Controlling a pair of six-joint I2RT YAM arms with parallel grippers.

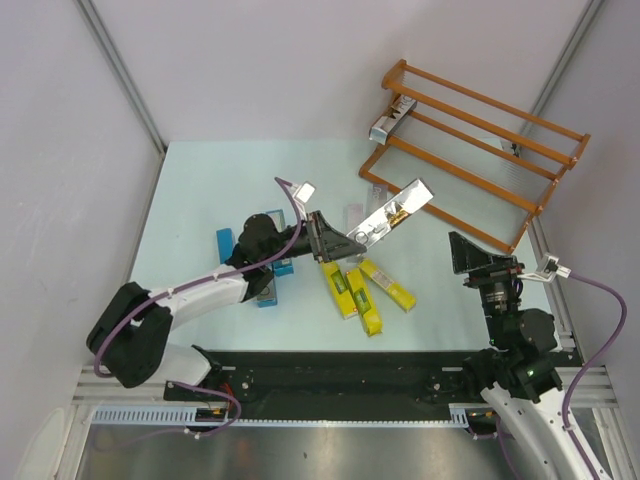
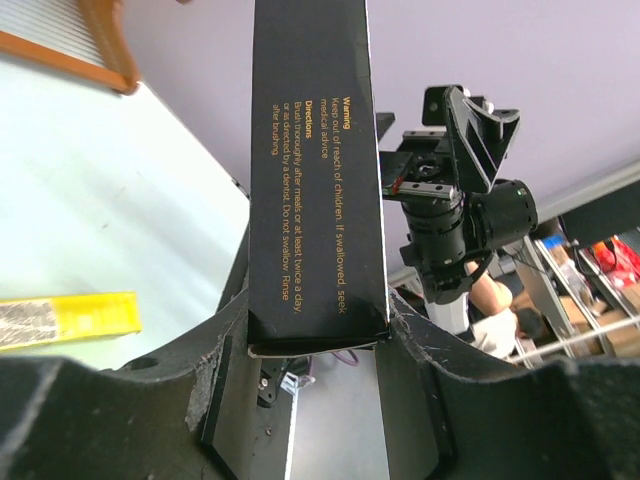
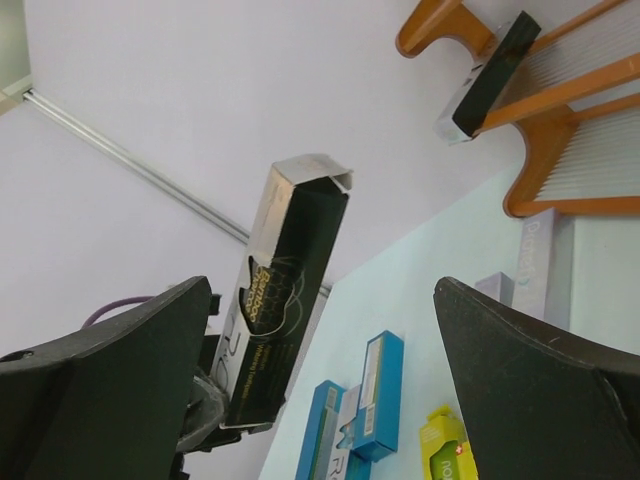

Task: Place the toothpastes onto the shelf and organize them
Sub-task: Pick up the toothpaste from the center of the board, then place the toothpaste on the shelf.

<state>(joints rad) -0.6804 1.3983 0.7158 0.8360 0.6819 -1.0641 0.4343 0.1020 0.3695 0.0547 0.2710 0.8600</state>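
The left pincer [image 2: 315,325] was clenched on the bottom end of a silver-and-black toothpaste carton [image 2: 315,170], its fingers [image 2: 225,360] pressed against the carton's two long sides. Seen from overhead, that carton was raised off the desk [image 1: 200,190] at a slant. Its opened top flap pointed toward the shelf [image 1: 490,101] and ended near the lower front rail; whether it touched the rail could not be told. The shelf, an orange-brown rack of thin rails in two tiers, sat at the far right corner of the desk. One dark carton with a silver end [image 1: 392,115] lay on the upper tier at the shelf's left end, propped across the rails.

The right pincer [image 1: 465,250] was released, its fingers [image 3: 540,380] spread wide with nothing between them. It hovered over the right side of the desk, in front of the shelf and apart from the held carton.

Three yellow cartons [image 1: 365,298] lay close together on the desk between the two arms, just nearer the bases than the left pincer and fanned at slightly different angles. Blue cartons [image 1: 270,290] lay beside and partly under the left arm, with another blue one [image 1: 225,243] further left. Two pale silvery cartons [image 1: 375,190] lay flat on the desk in front of the shelf's left end, close to the raised carton.
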